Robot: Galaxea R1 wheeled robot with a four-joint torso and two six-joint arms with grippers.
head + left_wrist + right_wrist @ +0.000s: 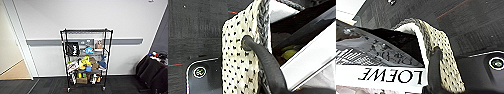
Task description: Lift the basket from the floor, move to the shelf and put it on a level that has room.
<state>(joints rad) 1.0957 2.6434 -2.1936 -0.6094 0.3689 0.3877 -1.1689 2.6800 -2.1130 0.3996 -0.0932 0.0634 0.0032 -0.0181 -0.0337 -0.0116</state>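
Observation:
The shelf (pixel 86 60), a black wire rack on casters, stands against the white wall straight ahead in the head view. Its top level (pixel 86 31) is bare, while the tiers below hold toys, boxes and pictures. In the left wrist view my left gripper (pixel 251 42) is shut on the wall of the cream-and-dark woven basket (pixel 235 62), one dark finger (pixel 268 62) lying on the outside. My right gripper (pixel 432 53) is shut on the basket (pixel 443 50) at its other side. The basket hangs above the floor (pixel 476 25) of dark carpet.
Inside the basket lie a white box with black lettering (pixel 393 75) and something yellow-green (pixel 289 53). My dark base (pixel 200 75) is below the basket. An open doorway (pixel 12 67) is at the left, and a dark draped table (pixel 155 70) stands at the right.

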